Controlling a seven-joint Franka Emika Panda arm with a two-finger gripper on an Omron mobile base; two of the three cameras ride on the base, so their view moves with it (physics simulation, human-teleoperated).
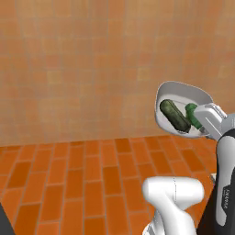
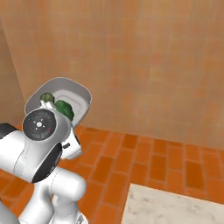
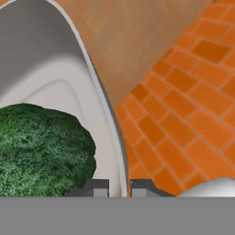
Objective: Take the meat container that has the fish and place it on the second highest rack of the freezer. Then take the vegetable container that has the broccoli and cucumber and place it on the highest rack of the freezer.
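Whitish-grey vegetable container (image 1: 180,94), no readable writing, rim clamped between the jaws.

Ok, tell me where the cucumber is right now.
The cucumber lies in the vegetable container, left of the broccoli in the left base view, held up by the gripper above the brick floor.

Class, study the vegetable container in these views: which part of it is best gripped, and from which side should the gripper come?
Grip the thin rim wall of the vegetable container, one finger inside and one outside, coming over the edge beside the broccoli. The wall is slim enough to pinch; the bowl looks too wide to span. The gripper holds it this way now, away from the cucumber.
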